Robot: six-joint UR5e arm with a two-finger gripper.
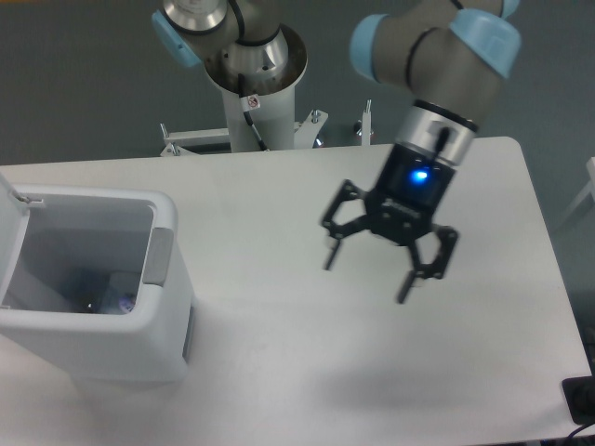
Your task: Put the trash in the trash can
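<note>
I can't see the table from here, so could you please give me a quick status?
Gripper open, empty, above table. Bottle inside open bin. Nothing in the way.

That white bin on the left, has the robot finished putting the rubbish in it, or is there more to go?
It looks close to done. The trash can stands with its lid open, and something with a blue-purple patch lies at the bottom, though it is too dim to name. The hand hangs open and empty above the table, and no trash shows there.
</note>
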